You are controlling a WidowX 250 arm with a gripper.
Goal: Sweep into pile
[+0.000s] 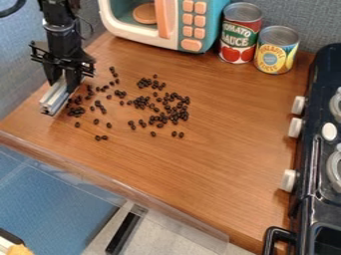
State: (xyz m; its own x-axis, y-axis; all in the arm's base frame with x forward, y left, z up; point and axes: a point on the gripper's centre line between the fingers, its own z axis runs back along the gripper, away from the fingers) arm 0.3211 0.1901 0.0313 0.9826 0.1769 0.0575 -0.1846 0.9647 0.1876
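My gripper [61, 82] hangs at the upper left of the wooden counter, holding a grey-white bar-shaped sweeping tool [57, 95] whose lower edge is down at the counter surface. Dark beans [160, 117] lie scattered over the upper left half of the counter, densest a little left of the middle. A smaller cluster of beans [77, 111] lies just to the right of the tool, with loose ones between the two groups.
A toy microwave [166, 22] stands at the back, beside a tomato sauce can [240, 33] and a pineapple can [275, 50]. The black toy stove [323, 149] lines the right side. A clear raised rim [113, 184] runs along the counter's front edge [153, 204].
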